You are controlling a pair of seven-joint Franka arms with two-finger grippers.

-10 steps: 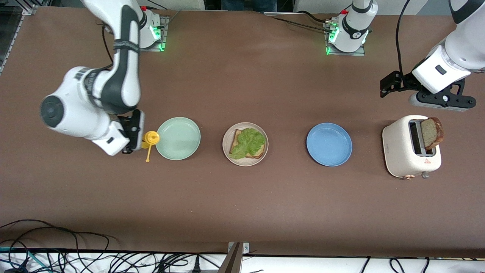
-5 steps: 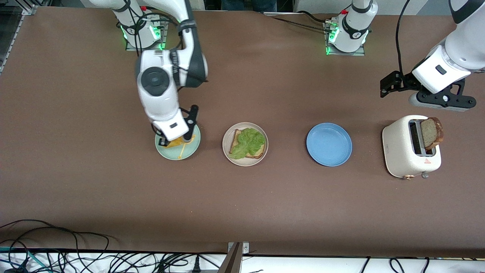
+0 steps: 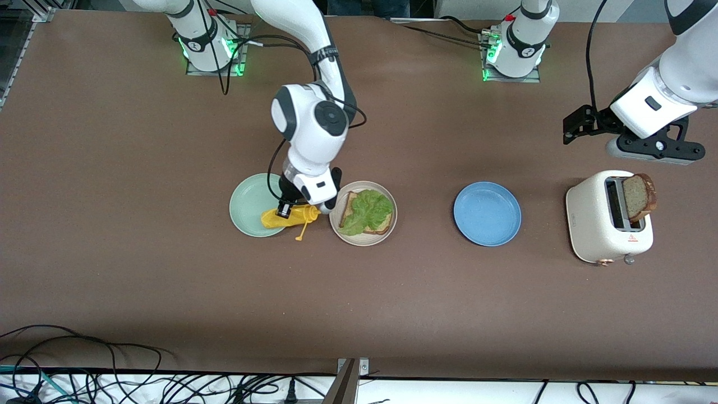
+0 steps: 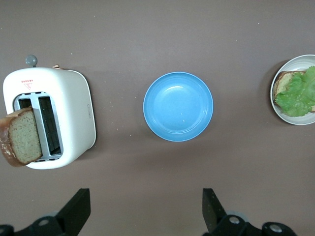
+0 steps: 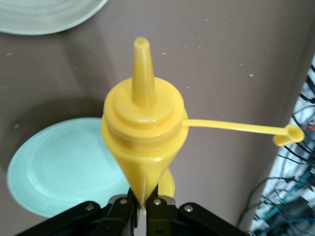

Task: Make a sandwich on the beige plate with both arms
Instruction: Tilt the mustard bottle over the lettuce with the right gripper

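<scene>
You have the brown desk [image 3: 140,280] laid out in a row: white toaster [image 3: 608,219] toward the left arm's end with a bread slice [image 3: 639,196] standing in its slot, then the blue plate [image 3: 487,214], the beige plate [image 3: 337,221] and the mint-green plate [image 3: 249,205].

On the beige plate lies the half-made sandwich: one bread slice [image 3: 351,201] under a ruffled lettuce leaf [image 3: 367,211], with no top slice yet.

Your right tool [image 3: 294,212] hangs over the gap between the green and beige plates, at about nine o'clock from the lettuce, clamped shut on a yellow squeeze bottle [image 5: 142,135] whose cap [image 5: 288,133] dangles on its strap. Expect the bottle to be soft and light; squeezing mid-body would likely push sauce out.

Your left tool [image 4: 142,211] waits with jaws wide apart and empty, above the desk near the toaster.

The toaster slice looks light, stiff and crumbly; I'd take it by the exposed upper crust edge, gently.
</scene>
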